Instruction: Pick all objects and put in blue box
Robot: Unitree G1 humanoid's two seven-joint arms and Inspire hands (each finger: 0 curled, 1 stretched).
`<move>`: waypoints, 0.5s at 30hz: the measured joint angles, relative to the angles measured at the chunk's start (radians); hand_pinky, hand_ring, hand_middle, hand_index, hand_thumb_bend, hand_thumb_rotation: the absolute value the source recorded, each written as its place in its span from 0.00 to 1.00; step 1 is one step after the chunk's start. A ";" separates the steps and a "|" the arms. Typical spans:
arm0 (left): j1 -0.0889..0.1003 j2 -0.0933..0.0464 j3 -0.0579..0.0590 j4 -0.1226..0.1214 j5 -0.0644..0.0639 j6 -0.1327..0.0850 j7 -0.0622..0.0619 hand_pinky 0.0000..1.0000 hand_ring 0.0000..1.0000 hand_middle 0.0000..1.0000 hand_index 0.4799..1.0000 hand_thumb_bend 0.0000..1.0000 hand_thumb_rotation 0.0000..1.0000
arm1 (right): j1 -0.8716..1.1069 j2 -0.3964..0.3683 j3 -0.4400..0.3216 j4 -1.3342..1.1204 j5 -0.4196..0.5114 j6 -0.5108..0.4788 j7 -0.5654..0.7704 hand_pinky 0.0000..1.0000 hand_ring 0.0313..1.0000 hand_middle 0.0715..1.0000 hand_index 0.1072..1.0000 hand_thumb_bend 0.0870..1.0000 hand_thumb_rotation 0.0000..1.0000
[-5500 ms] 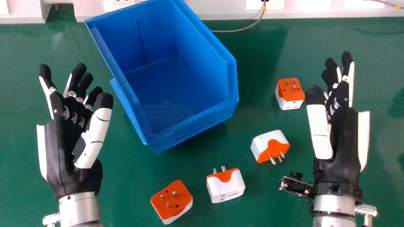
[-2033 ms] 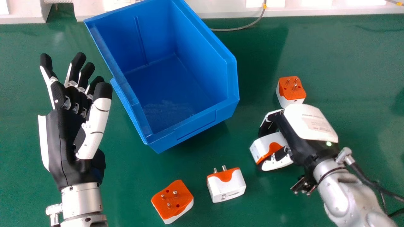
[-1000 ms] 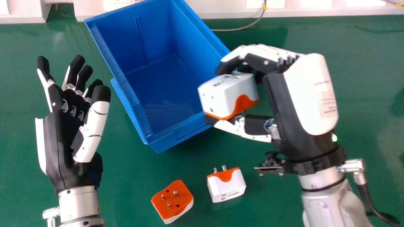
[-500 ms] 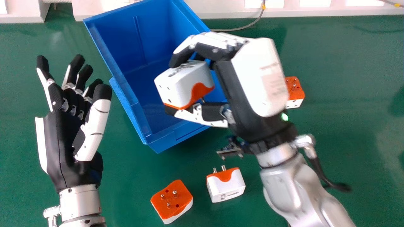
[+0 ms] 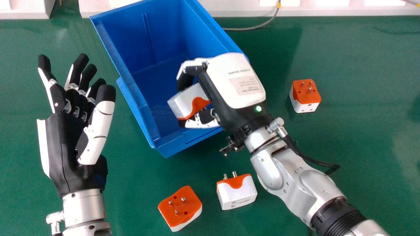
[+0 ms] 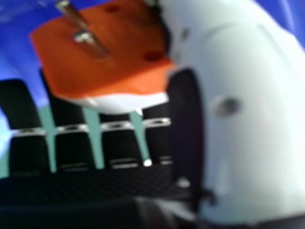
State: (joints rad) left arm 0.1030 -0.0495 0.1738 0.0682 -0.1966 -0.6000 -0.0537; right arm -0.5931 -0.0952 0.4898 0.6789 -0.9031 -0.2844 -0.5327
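Plug adapters [image 5: 184, 102] [image 5: 306, 93] [image 5: 237, 193] [image 5: 180, 207]: 4 total, 3 on green table [image 5: 361, 131], 1 in right hand [image 5: 233, 82]
Blue box [image 5: 129, 90]: 1
Robot hands: 2, incl. left hand [image 5: 62, 144]
Cables at back [image 5: 251, 29] [image 5: 410, 2]: 2

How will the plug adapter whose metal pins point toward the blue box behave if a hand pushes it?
The plug adapter would probably stay stiff, as its shell looks like hard plastic. Its boxy shape with flat sides suggests sliding rather than rolling. The smooth white faces may be a little slippery.
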 measured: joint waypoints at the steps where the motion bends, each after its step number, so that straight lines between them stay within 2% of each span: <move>1: 0.000 0.000 0.000 0.000 0.000 0.000 0.000 0.85 0.90 0.91 0.80 0.67 0.46 | 0.001 -0.006 0.007 -0.015 -0.001 0.012 0.009 0.36 0.47 0.58 0.43 0.44 0.00; 3: 0.000 0.000 -0.001 0.000 0.000 0.000 -0.001 0.85 0.90 0.91 0.80 0.68 0.46 | 0.002 -0.020 0.021 -0.045 -0.012 0.033 0.025 0.57 0.73 0.82 0.67 0.60 0.00; 4: 0.000 0.000 -0.001 0.000 0.000 0.000 -0.001 0.85 0.90 0.91 0.80 0.68 0.46 | 0.004 -0.029 0.028 -0.065 -0.018 0.042 0.036 0.63 0.81 0.88 0.73 0.65 0.01; 6: 0.000 0.000 0.001 0.000 0.000 0.000 -0.001 0.85 0.90 0.91 0.80 0.68 0.46 | 0.015 -0.042 0.041 -0.115 -0.040 0.068 0.045 0.68 0.86 0.92 0.77 0.70 0.01; 9: 0.000 0.000 0.001 0.000 0.002 0.000 0.000 0.84 0.90 0.90 0.80 0.68 0.46 | 0.022 -0.050 0.050 -0.148 -0.044 0.081 0.047 0.71 0.89 0.94 0.80 0.72 0.02; 10: -0.001 0.000 0.001 0.000 0.002 0.000 0.001 0.85 0.90 0.91 0.80 0.68 0.46 | 0.025 -0.055 0.056 -0.162 -0.045 0.081 0.047 0.75 0.91 0.95 0.83 0.75 0.03; 11: -0.002 0.000 0.001 0.000 0.003 0.000 0.002 0.85 0.90 0.91 0.80 0.68 0.46 | 0.028 -0.057 0.058 -0.174 -0.045 0.080 0.046 0.85 0.96 0.98 0.90 0.82 0.06; 12: -0.004 0.000 0.001 0.000 0.003 0.000 0.002 0.85 0.89 0.91 0.80 0.68 0.46 | 0.028 -0.058 0.060 -0.182 -0.045 0.078 0.045 0.91 0.98 0.99 0.95 0.86 0.08; 15: -0.006 0.000 0.000 0.000 0.005 0.000 0.002 0.85 0.90 0.91 0.80 0.67 0.45 | 0.029 -0.062 0.066 -0.198 -0.048 0.077 0.038 0.98 1.00 1.00 0.99 0.89 0.11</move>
State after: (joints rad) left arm 0.0974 -0.0493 0.1740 0.0685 -0.1914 -0.5997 -0.0516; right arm -0.5638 -0.1572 0.5556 0.4805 -0.9510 -0.2071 -0.4949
